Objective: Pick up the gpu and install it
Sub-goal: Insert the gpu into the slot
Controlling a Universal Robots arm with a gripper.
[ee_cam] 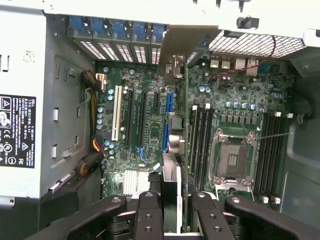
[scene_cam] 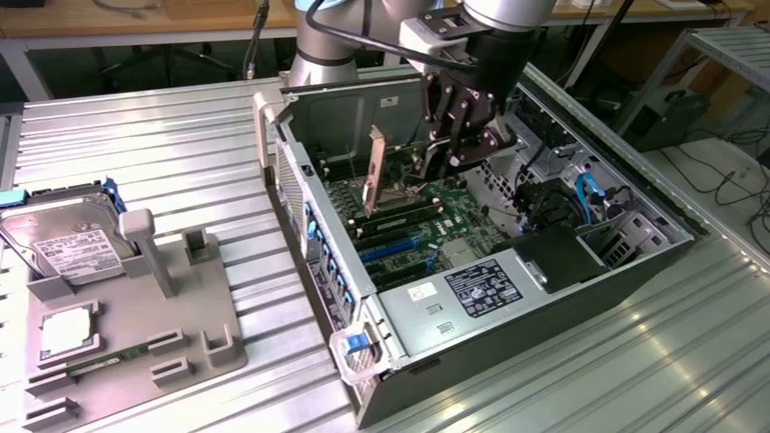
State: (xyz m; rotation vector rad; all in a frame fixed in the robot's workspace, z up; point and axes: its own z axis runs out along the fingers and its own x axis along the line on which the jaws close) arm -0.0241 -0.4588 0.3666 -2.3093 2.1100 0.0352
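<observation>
A: Exterior view, item one. We are logging the gripper [scene_cam: 448,155] reaching down into the open computer case [scene_cam: 481,298], which is lying on its side on the ribbed metal counter [scene_cam: 157,153] so the motherboard [scene_cam: 416,230] is facing up.

B: Item two, the gpu [scene_cam: 375,171]. We are seeing it standing on edge inside the case, copper-coloured bracket end up toward the rear wall, just beside the gripper and over the board's slots. We are judging it is being carried edge-down so its connector can meet a slot.

A: Item three, at the exterior view's left: a grey holder tray [scene_cam: 132,316] with a silver hard drive [scene_cam: 60,239] leaning in it, well apart from the case. We are counting the tray as the parts stand.

B: Wrist view, item one. We are looking down past the black fingers [ee_cam: 149,220] onto the board. They are closing narrowly on the thin card, one on each face, so we are listing the gpu [ee_cam: 172,185] as held.

A: Item two: the card's bracket [ee_cam: 180,47] is pointing toward the blue-tabbed rear openings [ee_cam: 115,27], and the card edge is running alongside the blue expansion slot [ee_cam: 165,135]. Whether it is already seated, we are unable to tell.

B: Item three: the empty processor socket [ee_cam: 232,160], flanked by memory slots.
</observation>
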